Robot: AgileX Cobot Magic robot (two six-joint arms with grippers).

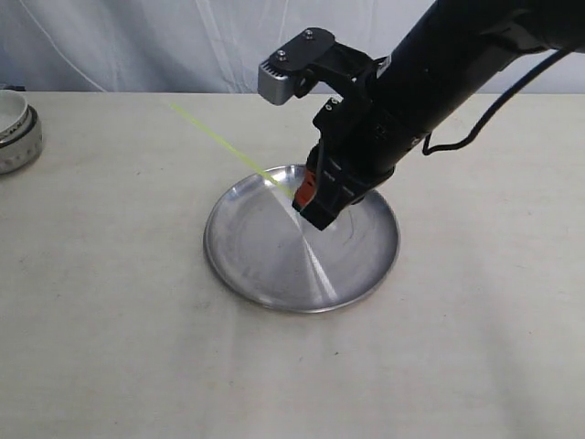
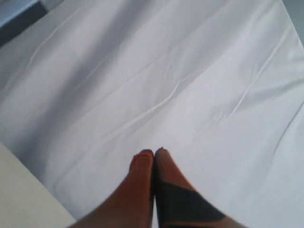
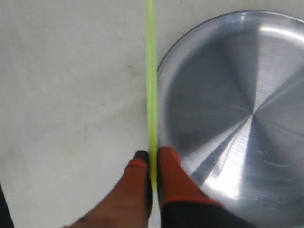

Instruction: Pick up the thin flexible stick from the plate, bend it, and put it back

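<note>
— What takes up most of the scene?

— The pale counter (image 1: 110, 320). The black right arm (image 1: 457, 64) reaches down over it from the upper right of the exterior view.

— And the plate?

— The plate (image 1: 265, 265) sits flat near the middle of the counter, and its steel is bare and shiny. The wrist camera on that arm shows the plate (image 3: 228, 95) too. A round white and grey dish (image 1: 14, 128) stands well apart from it at the far left edge (only part of it shows).

— Where's the stick?

— The thin flexible stick (image 1: 219, 137) is off the plate. One end is pinched in the right fingers (image 1: 318, 212) above the plate. From there it runs straight and slanting up past the rim and out over the counter. Up close, the stick (image 3: 151, 71) passes just beside the rim, with no kink in the part that shows.

— How are the right fingers set?

— The right fingers (image 3: 137, 180) are closed narrowly on the stick, which is clamped between the two orange tips.

— What about the other arm?

— It doesn't appear in the exterior view. Its own camera shows the left fingers (image 2: 140, 175) pressed together with nothing between them. They point at a creased white cloth (image 2: 190, 71).
</note>
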